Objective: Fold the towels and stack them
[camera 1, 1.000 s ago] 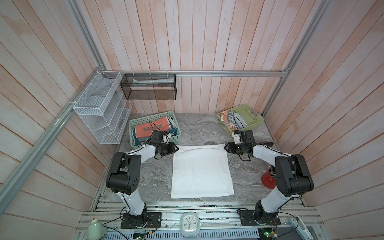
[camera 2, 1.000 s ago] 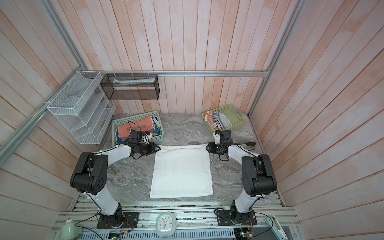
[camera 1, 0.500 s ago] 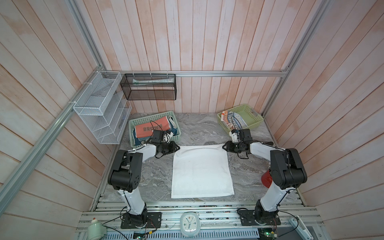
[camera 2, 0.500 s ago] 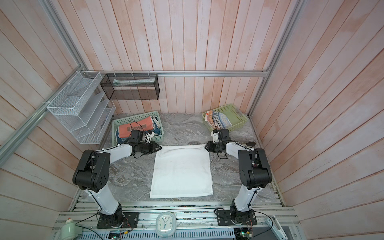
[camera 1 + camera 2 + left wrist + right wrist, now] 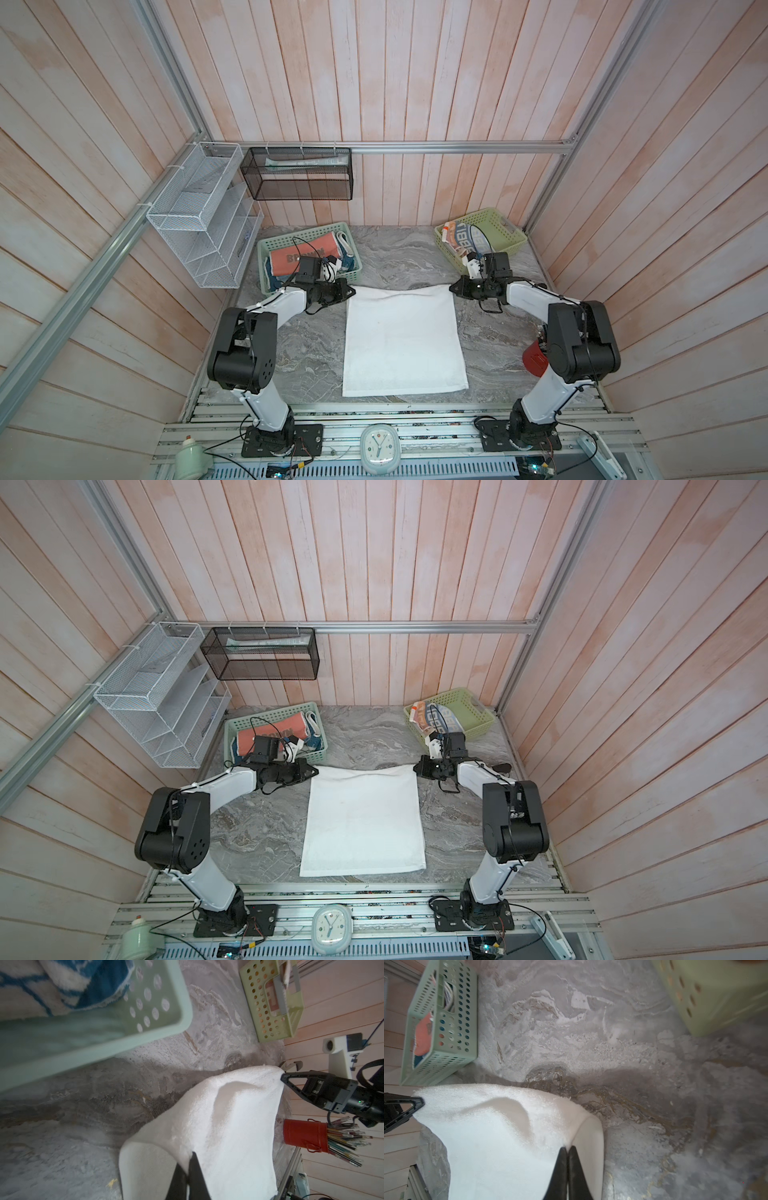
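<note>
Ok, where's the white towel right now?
In both top views the white towel lies spread mid-table between the arms, its two far corners pinched by the left end effector and right end effector.

jaws now clamped, white towel (image 5: 402,332) corners pinched

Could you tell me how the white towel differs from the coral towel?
The white towel is plain; the coral towel bears lettering. The white towel lies spread on the table; the coral towel sits in a green basket. The left end effector and the right end effector pinch the white towel's far corners; nothing grips the coral towel. Both seem terry cloth.
</note>
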Controlling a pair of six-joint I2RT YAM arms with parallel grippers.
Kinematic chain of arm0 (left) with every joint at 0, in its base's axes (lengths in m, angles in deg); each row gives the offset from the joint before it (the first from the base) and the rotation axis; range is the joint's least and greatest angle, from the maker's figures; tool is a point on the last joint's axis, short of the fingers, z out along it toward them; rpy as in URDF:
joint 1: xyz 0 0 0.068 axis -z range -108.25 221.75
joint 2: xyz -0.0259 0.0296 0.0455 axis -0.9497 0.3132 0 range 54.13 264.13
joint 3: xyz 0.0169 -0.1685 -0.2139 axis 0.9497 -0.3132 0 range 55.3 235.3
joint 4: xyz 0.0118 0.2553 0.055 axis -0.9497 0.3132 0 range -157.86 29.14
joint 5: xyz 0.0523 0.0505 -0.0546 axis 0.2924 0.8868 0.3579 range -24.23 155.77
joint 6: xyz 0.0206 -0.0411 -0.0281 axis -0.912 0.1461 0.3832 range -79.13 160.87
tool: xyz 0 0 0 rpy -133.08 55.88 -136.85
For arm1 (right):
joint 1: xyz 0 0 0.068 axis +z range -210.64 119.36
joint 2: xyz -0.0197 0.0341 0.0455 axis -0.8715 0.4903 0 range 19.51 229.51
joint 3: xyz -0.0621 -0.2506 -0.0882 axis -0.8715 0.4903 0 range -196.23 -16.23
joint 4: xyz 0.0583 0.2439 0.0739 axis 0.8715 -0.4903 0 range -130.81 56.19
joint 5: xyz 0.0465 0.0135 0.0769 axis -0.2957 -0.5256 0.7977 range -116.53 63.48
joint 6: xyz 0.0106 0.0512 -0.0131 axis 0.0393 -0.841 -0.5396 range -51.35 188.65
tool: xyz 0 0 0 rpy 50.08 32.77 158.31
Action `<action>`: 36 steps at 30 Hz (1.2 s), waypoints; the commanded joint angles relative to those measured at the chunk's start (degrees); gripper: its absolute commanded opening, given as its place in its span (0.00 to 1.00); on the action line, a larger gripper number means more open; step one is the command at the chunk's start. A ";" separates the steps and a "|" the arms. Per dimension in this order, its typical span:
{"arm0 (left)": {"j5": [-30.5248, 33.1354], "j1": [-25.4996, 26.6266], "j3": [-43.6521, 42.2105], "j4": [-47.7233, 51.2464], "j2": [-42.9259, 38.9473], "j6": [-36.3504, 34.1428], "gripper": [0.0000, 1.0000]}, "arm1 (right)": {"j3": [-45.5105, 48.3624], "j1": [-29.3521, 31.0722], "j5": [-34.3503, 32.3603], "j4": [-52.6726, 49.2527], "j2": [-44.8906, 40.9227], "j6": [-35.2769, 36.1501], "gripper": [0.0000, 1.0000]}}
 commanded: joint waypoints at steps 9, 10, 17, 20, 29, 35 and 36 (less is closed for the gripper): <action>-4.98 -2.52 4.16 4.55 -22.50 -0.78 0.00 | -0.73 -0.82 0.79 -5.58 -27.90 1.93 0.00; -5.14 -2.58 4.35 4.71 -24.21 -0.66 0.00 | -0.45 -0.73 0.40 -5.48 -30.60 1.72 0.00; -6.27 -2.57 6.86 7.77 -33.38 0.55 0.00 | -1.27 -0.66 -2.65 -7.83 -43.90 0.78 0.00; -6.75 -2.46 7.96 9.34 -36.25 1.00 0.00 | -3.40 -0.62 -2.54 -11.15 -46.29 0.57 0.00; -7.11 -2.38 10.57 19.40 -41.86 3.23 0.00 | -7.44 -0.66 -5.46 -21.47 -51.34 -2.74 0.00; -6.73 -2.56 6.90 22.12 -37.52 3.58 0.00 | -6.58 -0.67 -7.80 -24.74 -45.32 -3.46 0.00; -6.91 -2.66 6.01 21.44 -35.63 3.55 0.00 | -5.84 -0.71 -7.91 -23.78 -43.56 -3.52 0.00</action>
